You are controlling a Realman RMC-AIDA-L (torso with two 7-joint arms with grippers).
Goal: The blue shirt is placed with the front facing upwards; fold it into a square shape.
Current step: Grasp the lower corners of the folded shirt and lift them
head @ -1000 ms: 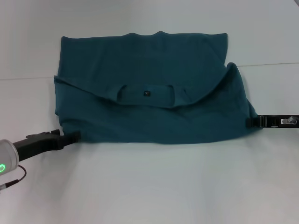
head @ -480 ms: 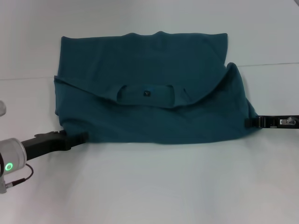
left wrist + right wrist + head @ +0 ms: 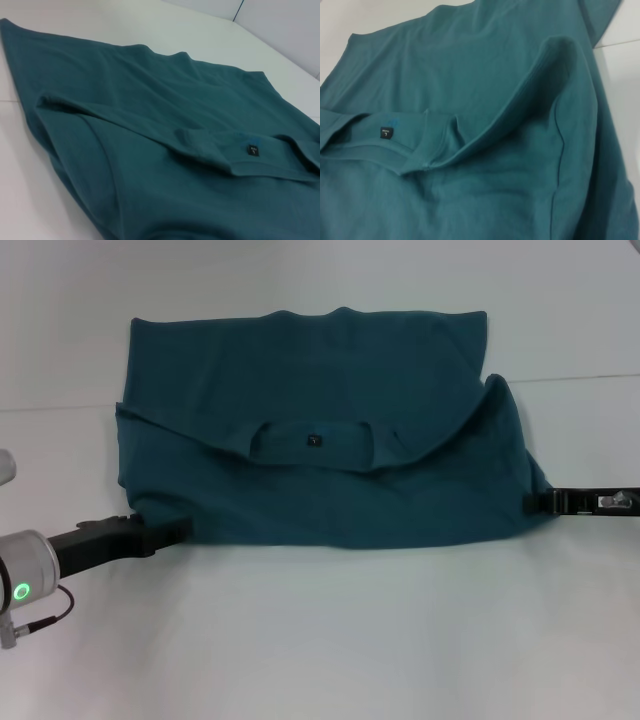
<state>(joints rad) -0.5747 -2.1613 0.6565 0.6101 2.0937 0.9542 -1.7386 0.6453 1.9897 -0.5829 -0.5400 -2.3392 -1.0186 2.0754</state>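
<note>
Here the blue shirt (image 3: 320, 440) spans both grippers — left gripper (image 3: 172, 532), right gripper (image 3: 535, 502) — jaws' state unclear.

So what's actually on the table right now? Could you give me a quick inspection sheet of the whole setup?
Surface: plain white table, a faint seam line across it near the back.
Job's things: blue shirt lying flat, partly folded, collar and small dark neck label facing up in the middle; an "L" visible on the label.
Clutter: nothing seen.
Grippers: left gripper at the shirt's near left corner; right gripper at the shirt's right edge; both low at table level.
Cables: a thin dark cable loops under the left arm.
Surroundings: a pale wall panel shows beyond the table in the left wrist view; nothing else seen.
</note>
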